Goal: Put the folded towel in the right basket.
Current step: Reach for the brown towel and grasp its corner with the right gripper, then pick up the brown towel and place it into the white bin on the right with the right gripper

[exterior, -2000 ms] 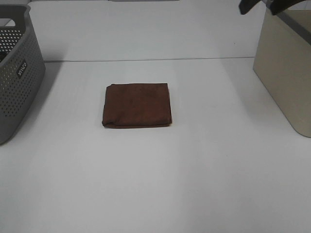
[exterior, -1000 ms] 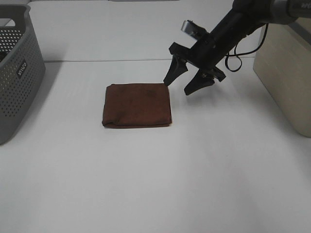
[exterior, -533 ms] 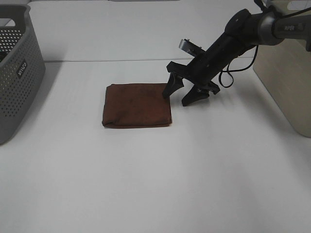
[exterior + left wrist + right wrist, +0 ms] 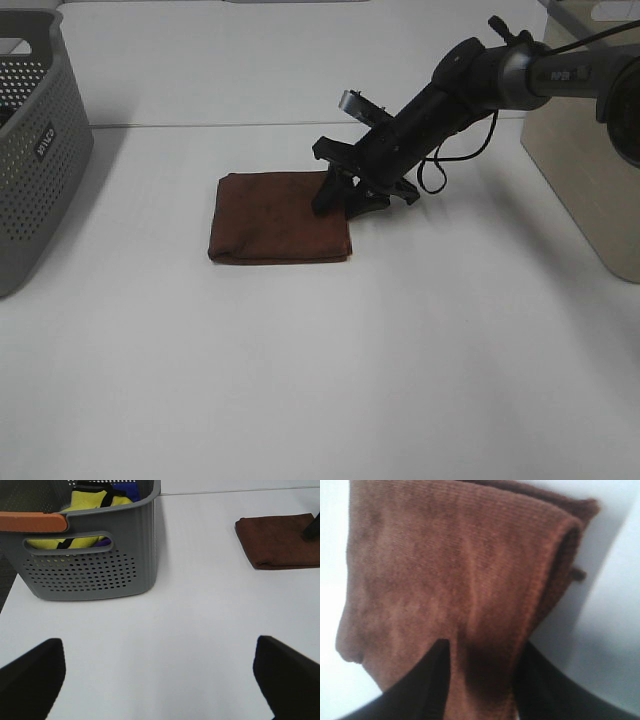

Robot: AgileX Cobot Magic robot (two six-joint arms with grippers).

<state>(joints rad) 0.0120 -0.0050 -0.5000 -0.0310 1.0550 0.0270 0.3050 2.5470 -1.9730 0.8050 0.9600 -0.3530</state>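
Note:
The folded brown towel (image 4: 270, 218) lies flat on the white table, left of centre; it also shows in the left wrist view (image 4: 277, 542) and fills the right wrist view (image 4: 445, 570). My right gripper (image 4: 338, 207) is down at the towel's right edge, jaws open. One finger (image 4: 427, 685) rests on top of the cloth and the other (image 4: 545, 685) is beside the folded edge. The beige right basket (image 4: 585, 150) stands at the far right. My left gripper (image 4: 160, 680) is open and empty, out of the high view.
A grey perforated basket (image 4: 35, 150) stands at the left edge; the left wrist view shows it (image 4: 90, 565) holding yellow and blue cloth. A black cable hangs from my right arm (image 4: 470, 85).
My right arm has come in from the upper right, dropped to the table and slid left, so its open fingers now straddle the towel's right edge. The towel has not moved.

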